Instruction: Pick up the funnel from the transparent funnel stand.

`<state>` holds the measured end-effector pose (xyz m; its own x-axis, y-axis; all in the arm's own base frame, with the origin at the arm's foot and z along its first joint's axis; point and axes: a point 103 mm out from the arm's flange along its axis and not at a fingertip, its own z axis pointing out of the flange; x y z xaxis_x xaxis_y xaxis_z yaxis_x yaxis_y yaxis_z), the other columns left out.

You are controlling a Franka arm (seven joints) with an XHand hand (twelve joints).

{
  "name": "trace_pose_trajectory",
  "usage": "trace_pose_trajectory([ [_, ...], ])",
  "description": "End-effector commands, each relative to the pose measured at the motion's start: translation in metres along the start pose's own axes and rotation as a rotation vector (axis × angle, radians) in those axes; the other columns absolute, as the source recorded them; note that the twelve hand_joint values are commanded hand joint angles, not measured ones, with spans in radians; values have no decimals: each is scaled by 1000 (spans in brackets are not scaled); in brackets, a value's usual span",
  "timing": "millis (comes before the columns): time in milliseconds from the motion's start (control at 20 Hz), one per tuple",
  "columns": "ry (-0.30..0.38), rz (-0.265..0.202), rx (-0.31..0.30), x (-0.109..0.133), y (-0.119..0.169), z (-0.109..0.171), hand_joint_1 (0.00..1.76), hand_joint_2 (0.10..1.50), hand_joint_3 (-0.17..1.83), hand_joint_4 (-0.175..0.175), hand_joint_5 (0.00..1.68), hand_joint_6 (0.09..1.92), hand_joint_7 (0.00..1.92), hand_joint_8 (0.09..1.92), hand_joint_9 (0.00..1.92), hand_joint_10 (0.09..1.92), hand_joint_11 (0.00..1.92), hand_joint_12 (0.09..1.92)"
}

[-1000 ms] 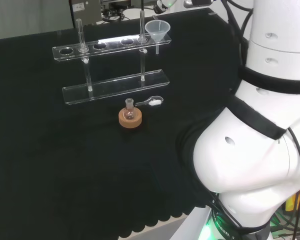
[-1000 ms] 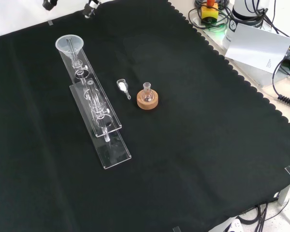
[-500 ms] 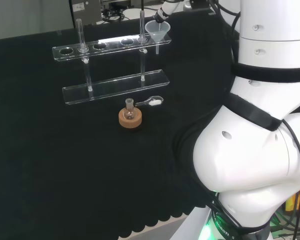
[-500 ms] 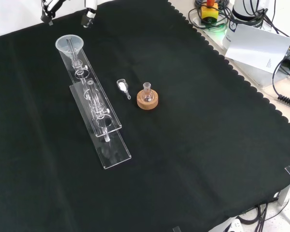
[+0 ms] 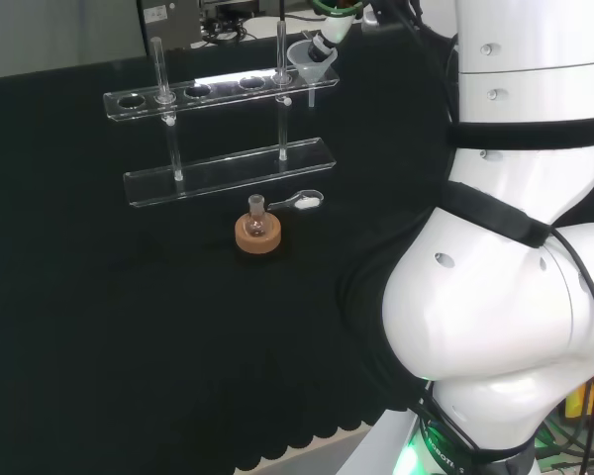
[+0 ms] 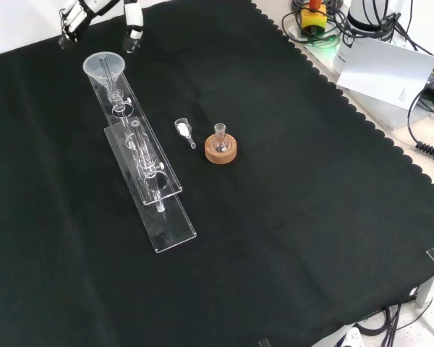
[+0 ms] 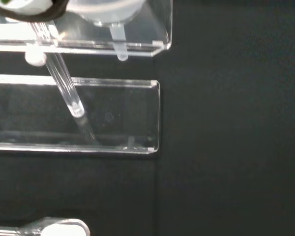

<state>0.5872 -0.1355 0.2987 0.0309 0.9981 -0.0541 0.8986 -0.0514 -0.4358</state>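
- Reaching over the black cloth (image 6: 289, 217), the white arm (image 5: 505, 297) fills the right of the head view, its upper links leaning toward the frame's top centre.
- Transparent funnel stand (image 6: 141, 163) runs diagonally from the upper left of the front view down toward the centre, its long axis on that slant.
- Hand (image 6: 94, 11) hangs at the top left edge of the front view, fingers (image 6: 134, 36) spread wide with nothing between them, straddling the stand's far end.
- Funnel (image 6: 104, 67) sits upright in the stand's end hole, stem pointing down, just below the hand in the front view; judged from here, the coming move is a short descent onto its rim.
- Small flask on a cork ring (image 6: 220, 150) stands well apart, mid-frame.
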Motion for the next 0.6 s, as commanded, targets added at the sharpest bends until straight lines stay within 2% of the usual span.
trace_pose_trajectory([
  [50, -31, -20, 11, 2, 1, 8, 643, 584, 529, -41, 36, 87, 0, 567, 229, 771, 84, 1449],
  [600, -83, -54, -6, 13, 2, 17, 597, 576, 468, -43, 24, 87, 0, 481, 197, 786, 99, 1446],
])
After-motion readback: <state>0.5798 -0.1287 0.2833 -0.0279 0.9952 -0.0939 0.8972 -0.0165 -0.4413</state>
